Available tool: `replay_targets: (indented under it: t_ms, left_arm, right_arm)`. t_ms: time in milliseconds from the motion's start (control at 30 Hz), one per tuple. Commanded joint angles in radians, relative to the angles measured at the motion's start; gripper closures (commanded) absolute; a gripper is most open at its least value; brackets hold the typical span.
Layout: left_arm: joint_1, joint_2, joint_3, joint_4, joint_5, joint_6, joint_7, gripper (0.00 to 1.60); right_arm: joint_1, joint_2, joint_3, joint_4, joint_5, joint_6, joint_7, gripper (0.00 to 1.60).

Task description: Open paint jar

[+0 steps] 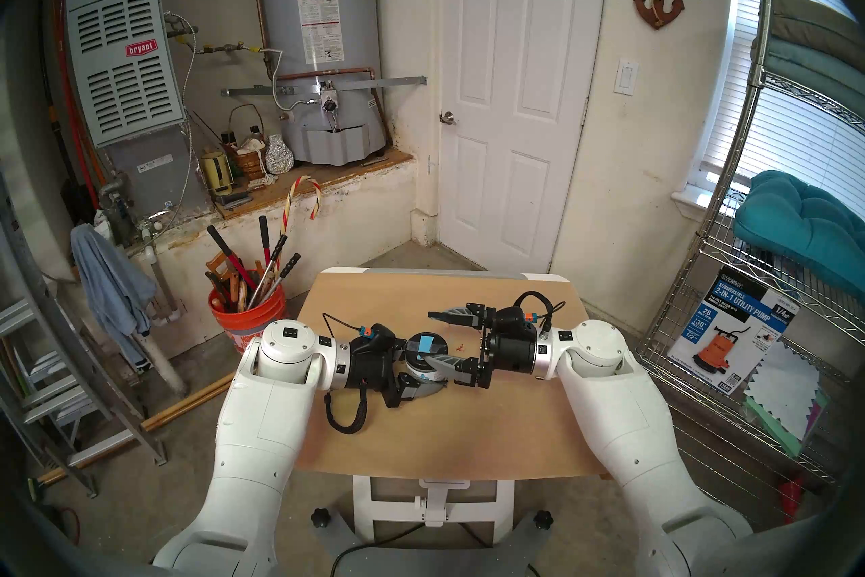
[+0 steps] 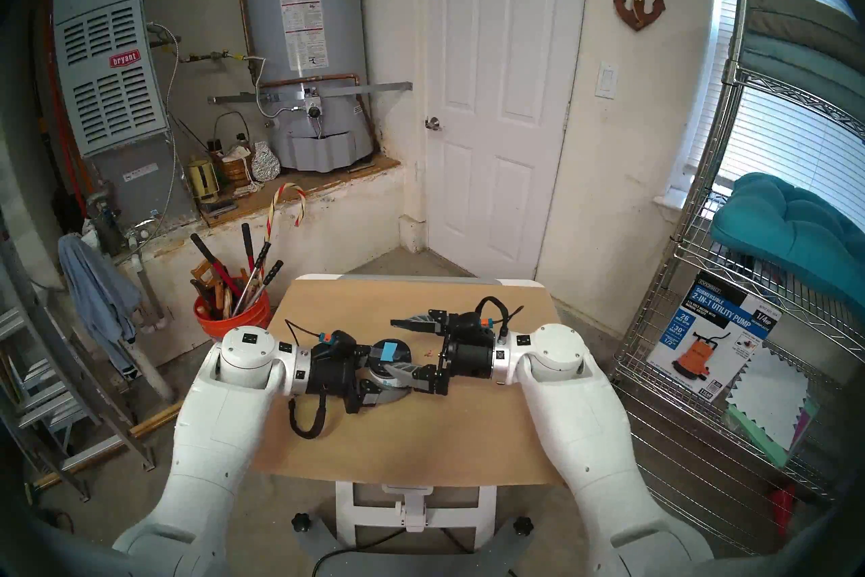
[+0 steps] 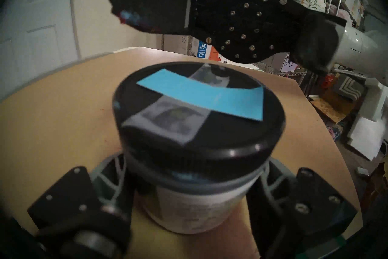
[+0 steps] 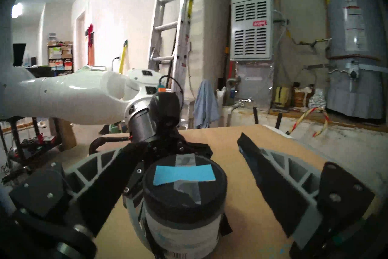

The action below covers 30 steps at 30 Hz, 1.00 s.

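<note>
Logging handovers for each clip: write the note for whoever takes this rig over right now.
Left claw: shut on the paint jar, gripping its body below the lid and holding it upright at the table.
Right claw: open, fingers either side of the lid, not gripping it; whether the near finger touches is unclear.
Done: jar is secured.
Left: the black lid, with its blue tape strip, still sits on the jar. Close the right claw on it, twist it off, lift it away.
</note>
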Motion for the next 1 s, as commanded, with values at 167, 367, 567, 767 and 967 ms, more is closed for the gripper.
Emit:
replay_targets:
  t_ms: [167,367,567,767,967]
  left_arm:
    - [-0.012,-0.006,-0.007,-0.005,0.000,-0.010,0.020,1.60]
    - [-0.015,-0.007,-0.008,-0.002,0.000,-0.015,0.027,1.60]
    - [-0.017,-0.009,-0.009,0.003,-0.001,-0.019,0.030,1.60]
    - [-0.016,-0.009,-0.011,0.005,-0.002,-0.021,0.031,1.60]
    - [-0.016,-0.008,-0.014,0.006,-0.003,-0.022,0.028,1.60]
  right_arm:
    - [-0.180,-0.110,-0.010,-0.183,0.025,0.045,-0.120,0.00]
    - [-0.257,-0.129,-0.017,-0.263,0.005,0.050,-0.191,0.00]
    - [-0.324,-0.152,0.002,-0.344,-0.053,0.013,-0.311,0.00]
    - [-0.379,-0.155,-0.006,-0.417,-0.144,-0.024,-0.418,0.00]
    - [-0.446,-0.149,-0.029,-0.494,-0.219,0.016,-0.531,0.00]
